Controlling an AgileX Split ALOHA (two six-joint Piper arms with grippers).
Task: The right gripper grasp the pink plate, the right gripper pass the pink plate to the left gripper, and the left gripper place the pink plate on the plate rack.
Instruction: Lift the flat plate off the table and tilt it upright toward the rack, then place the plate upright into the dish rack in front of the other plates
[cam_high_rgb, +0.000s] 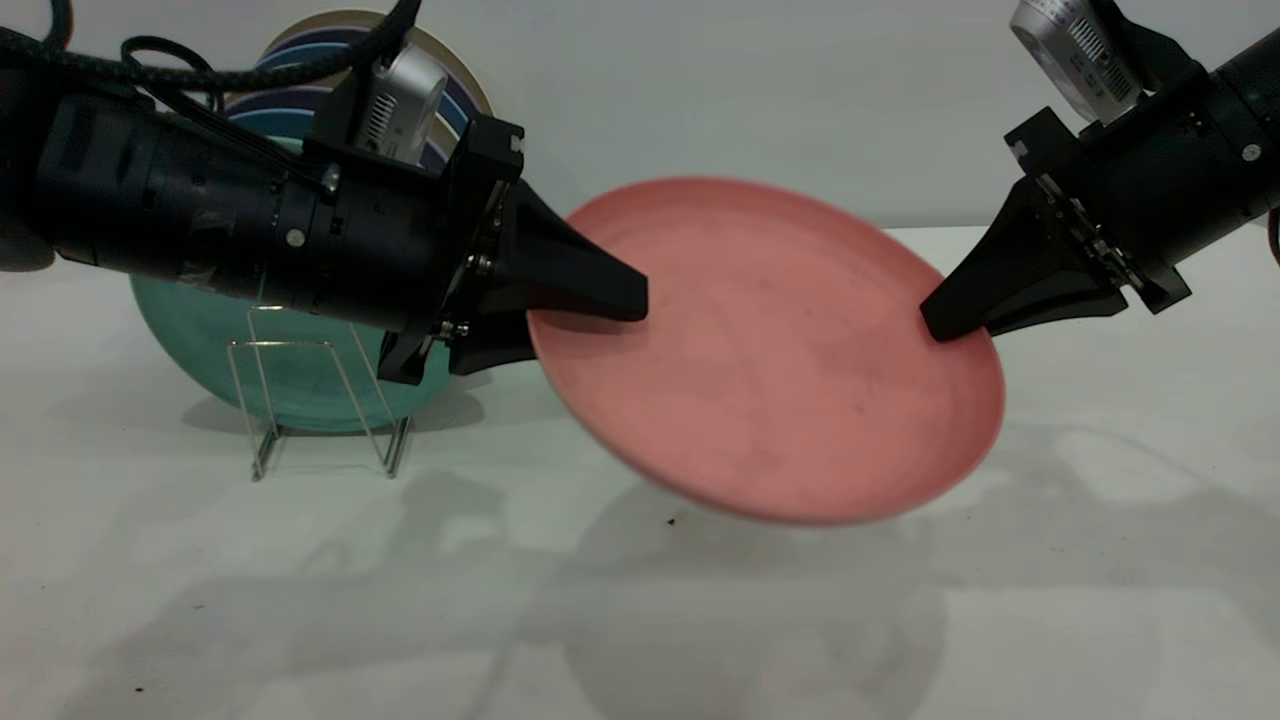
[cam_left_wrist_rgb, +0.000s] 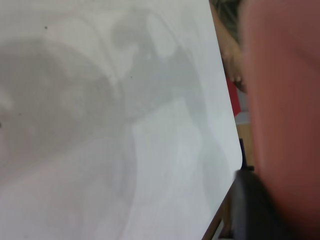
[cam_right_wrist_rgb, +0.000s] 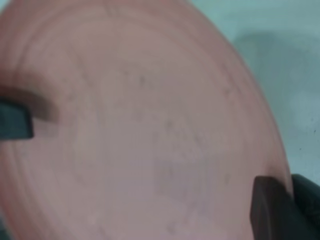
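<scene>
Handover: pink plate (cam_high_rgb: 780, 360) is clamped by right gripper only, left gripper (cam_high_rgb: 590, 300) fingers are closing at the opposite rim; release is best delayed until left's hold is firm.

One pink plate (cam_high_rgb: 790, 350), one teal plate (cam_high_rgb: 290, 370), one wire rack (cam_high_rgb: 320, 400), two tools (left (cam_high_rgb: 590, 305), right (cam_high_rgb: 955, 318)), further stacked plates (cam_high_rgb: 440, 70) behind, uncountable

table (cam_high_rgb: 1100, 600): white | on it: plate rack (cam_high_rgb: 320, 400) (holding a teal plate (cam_high_rgb: 200, 340))
</scene>
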